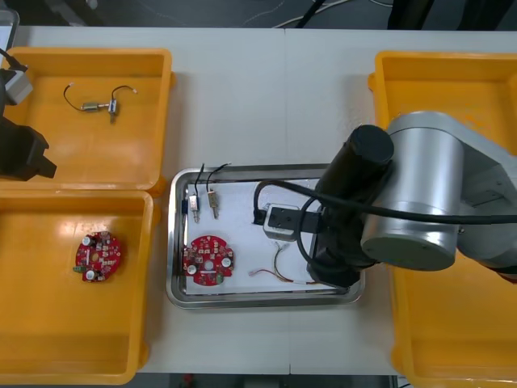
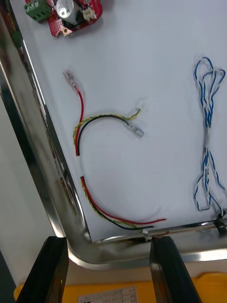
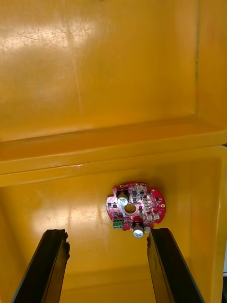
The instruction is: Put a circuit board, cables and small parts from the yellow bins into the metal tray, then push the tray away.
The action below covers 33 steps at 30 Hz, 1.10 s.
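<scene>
The right pincer (image 2: 106, 248) hangs open over a corner of the metal tray (image 2: 42, 161), which holds a red and yellow cable (image 2: 80, 163), a twisted blue and white cable (image 2: 207, 137) and a round red circuit board (image 1: 208, 261). The left pincer (image 3: 106, 236) is open above a yellow bin, next to the one with a second circuit board (image 3: 136, 210)

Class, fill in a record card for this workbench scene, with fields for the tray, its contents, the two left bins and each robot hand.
Tray: shiny metal tray, white inside, between the yellow bins
In tray: round red circuit board; red, yellow and black cable; twisted blue and white cable; two small metal parts
Far left yellow bin: wired small metal parts
Near left yellow bin: second round red circuit board
Right hand: open, over the tray's rim near the cables
Left hand: open, above the left bins
</scene>
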Each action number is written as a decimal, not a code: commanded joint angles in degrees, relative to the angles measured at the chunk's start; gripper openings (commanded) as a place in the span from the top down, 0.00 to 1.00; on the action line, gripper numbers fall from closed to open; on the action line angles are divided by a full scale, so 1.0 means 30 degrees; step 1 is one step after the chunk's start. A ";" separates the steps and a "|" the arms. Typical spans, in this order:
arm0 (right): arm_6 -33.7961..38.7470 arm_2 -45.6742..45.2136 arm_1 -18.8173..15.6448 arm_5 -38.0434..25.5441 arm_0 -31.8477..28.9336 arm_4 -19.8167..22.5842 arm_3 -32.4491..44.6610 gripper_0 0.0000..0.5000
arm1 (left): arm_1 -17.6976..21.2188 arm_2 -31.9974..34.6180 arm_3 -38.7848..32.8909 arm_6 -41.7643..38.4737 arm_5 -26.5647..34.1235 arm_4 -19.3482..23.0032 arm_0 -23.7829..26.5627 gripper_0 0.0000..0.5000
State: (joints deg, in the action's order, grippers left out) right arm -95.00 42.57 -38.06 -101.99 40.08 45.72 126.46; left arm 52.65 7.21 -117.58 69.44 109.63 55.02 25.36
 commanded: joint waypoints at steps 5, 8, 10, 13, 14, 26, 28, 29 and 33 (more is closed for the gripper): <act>0.0289 0.3300 0.1379 0.1447 0.1143 -0.1881 -0.0580 0.00 | -0.0381 0.0759 -0.0620 -0.1202 0.0123 -0.0440 -0.0193 0.00; 0.0377 0.4237 0.1555 0.1916 0.1172 -0.2525 -0.0609 0.00 | -0.0527 0.0877 -0.0650 -0.1173 0.0123 -0.0557 -0.0193 0.00; 0.0377 0.4765 0.1672 0.2179 0.1231 -0.2847 -0.0609 0.00 | -0.0557 0.0877 -0.0650 -0.1143 0.0123 -0.0615 -0.0193 0.00; 0.0435 0.5438 0.1965 0.2472 0.1260 -0.3375 -0.0609 0.00 | -0.0586 0.0877 -0.0650 -0.1143 0.0123 -0.0615 -0.0193 0.00; 0.0465 0.5731 0.2023 0.2560 0.1289 -0.3521 -0.0609 0.00 | -0.0586 0.0877 -0.0650 -0.1143 0.0123 -0.0615 -0.0193 0.00; 0.0728 0.7636 0.2316 0.2824 0.1377 -0.4429 -0.0609 0.00 | -0.0586 0.0877 -0.0650 -0.1143 0.0123 -0.0498 -0.0193 0.00; 0.0728 0.7753 0.2463 0.2853 0.1377 -0.4429 -0.0844 0.00 | -0.0586 0.0877 -0.0650 -0.1143 0.0123 -0.0498 -0.0222 0.00; 0.0699 0.7782 0.2492 0.2853 0.1377 -0.4429 -0.0961 0.00 | -0.0586 0.0877 -0.0650 -0.1143 0.0123 -0.0498 -0.0222 0.00; 0.0699 0.8017 0.2902 0.3058 0.1377 -0.4488 -0.1752 0.00 | -0.0586 0.0877 -0.0679 -0.1143 0.0123 -0.0469 -0.0222 0.00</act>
State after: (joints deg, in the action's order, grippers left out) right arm -94.40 65.17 -31.63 -93.83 42.43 32.46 122.17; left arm 51.49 8.03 -117.94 69.43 109.63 53.79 25.36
